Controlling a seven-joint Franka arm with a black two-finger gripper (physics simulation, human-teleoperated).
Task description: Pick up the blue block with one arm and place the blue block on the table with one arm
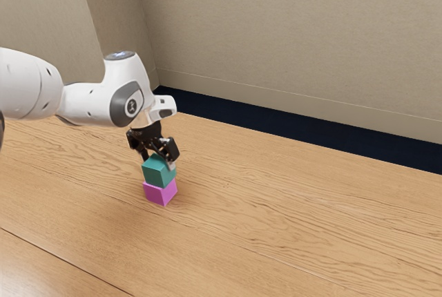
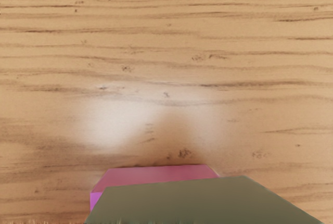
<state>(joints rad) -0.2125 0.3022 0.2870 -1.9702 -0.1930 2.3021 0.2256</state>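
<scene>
At the gripper (image 1: 159, 161), it cannot be told whether the jaws are released or clenched on the blue block (image 1: 158, 173). The blue block is located directly above the pink block (image 1: 159, 193). If it is lifted with an incomplete grasp, it may be dropped; if moved sideways too low, the pink block may be dragged across the table (image 1: 276, 242).

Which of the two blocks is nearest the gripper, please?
The teal block, the upper of the two: it is right at the gripper, while the pink block is beneath it, down on the table.
</scene>
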